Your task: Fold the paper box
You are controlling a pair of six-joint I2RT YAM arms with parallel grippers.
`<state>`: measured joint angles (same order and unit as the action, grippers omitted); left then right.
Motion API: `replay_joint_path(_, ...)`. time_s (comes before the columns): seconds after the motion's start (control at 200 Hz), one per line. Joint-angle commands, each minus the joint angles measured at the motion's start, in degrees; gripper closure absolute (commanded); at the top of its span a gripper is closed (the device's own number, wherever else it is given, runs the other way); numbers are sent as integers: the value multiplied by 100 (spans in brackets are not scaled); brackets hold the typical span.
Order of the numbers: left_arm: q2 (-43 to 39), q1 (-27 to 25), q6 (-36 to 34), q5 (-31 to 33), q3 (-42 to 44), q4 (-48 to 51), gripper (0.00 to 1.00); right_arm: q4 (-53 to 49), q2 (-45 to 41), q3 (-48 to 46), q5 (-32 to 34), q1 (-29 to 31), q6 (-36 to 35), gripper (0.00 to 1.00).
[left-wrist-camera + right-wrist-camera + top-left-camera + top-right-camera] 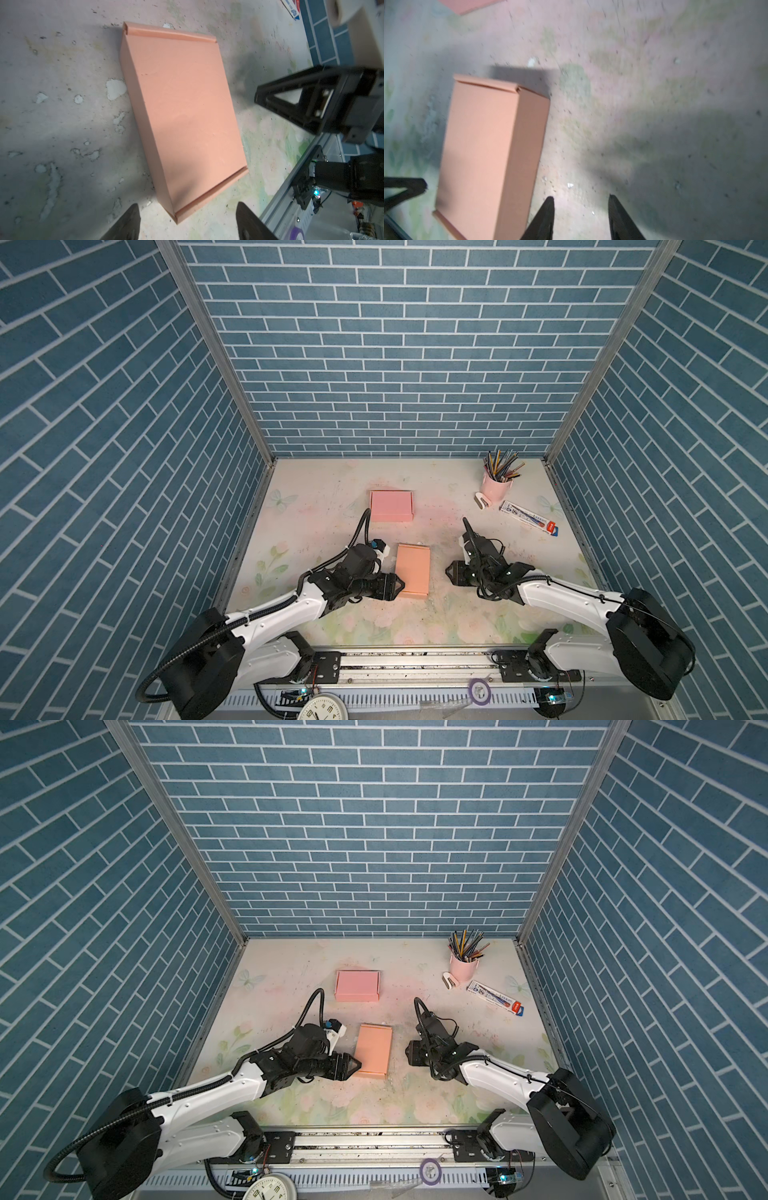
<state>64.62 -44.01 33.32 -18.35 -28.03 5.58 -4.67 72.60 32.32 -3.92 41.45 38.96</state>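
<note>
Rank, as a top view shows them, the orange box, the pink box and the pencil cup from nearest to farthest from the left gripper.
Starting from the left gripper:
1. orange box: right beside the fingertips, on the gripper's right.
2. pink box: farther back, almost straight behind.
3. pencil cup: far back, in the right corner.

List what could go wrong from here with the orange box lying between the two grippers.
1. The left gripper, jaws open, sits right at the near corner of the orange box. A forward move could shove the unheld box askew.
2. The right gripper stands clear of the box, also open, so nothing would brace it against such a push.
</note>
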Motion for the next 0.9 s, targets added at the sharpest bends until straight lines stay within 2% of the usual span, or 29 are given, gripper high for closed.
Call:
replay_joint_path(0.0, -217, -192, -163, 226, -168, 568, 25, -27, 234, 414, -135, -160, -441, 51)
replay_joint_path(0.375, -713, -1005, -10, -7, 64, 459, 18, 0, 1675, 2009, -712, -310, -1011, 40)
replay_joint_path(0.715, -170, -1586, 122, -81, 137, -393, 15, -4, 2763, 2856, -1226, -307, -1214, 40)
replay_joint_path(0.895, 179, -1604, 284, -70, 342, -946, 15, 61, 3002, 2973, -1433, -304, -1211, 42)
